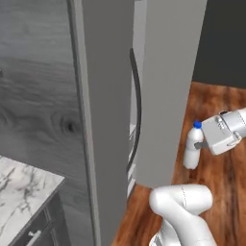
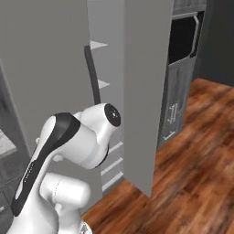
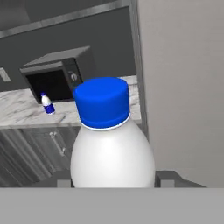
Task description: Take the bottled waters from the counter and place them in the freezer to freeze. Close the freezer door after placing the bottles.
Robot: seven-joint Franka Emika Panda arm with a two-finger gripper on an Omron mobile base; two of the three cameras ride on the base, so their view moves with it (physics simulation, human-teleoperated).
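Left base view puts the gripper (image 1: pixel 204 144) at the right edge of the frame, a little below the middle, with the taller whitish bottle (image 1: pixel 192 147) held upright at its tip over the wooden floor (image 1: pixel 226 192); the jaws are closed on the bottle's body, just below its blue cap; the bottle sits just to the right of the open freezer door (image 1: pixel 163 91), a tall light-grey panel running down the centre of the frame; a long dark bar handle (image 1: pixel 138 105) curves down in the gap left of that panel, and white shelf edges show low in the same gap; a corner of the marble tabletop (image 1: pixel 24 192) lies in the lower left.

Right base view shows the freezer (image 2: pixel 45 68) across the left and centre, with white shelves (image 2: pixel 101 45) in the opening between the two grey panels at upper centre; dark cabinets stand at the upper right.

Hand view has the held bottle (image 3: pixel 111 148) large in the lower centre, its blue cap (image 3: pixel 102 102) near mid-frame; the grey door panel (image 3: pixel 183 87) covers the right side; at the left, the shorter bottle with the blue label (image 3: pixel 47 103) stands on the marble tabletop (image 3: pixel 26 114), just in front of a dark microwave (image 3: pixel 57 74).
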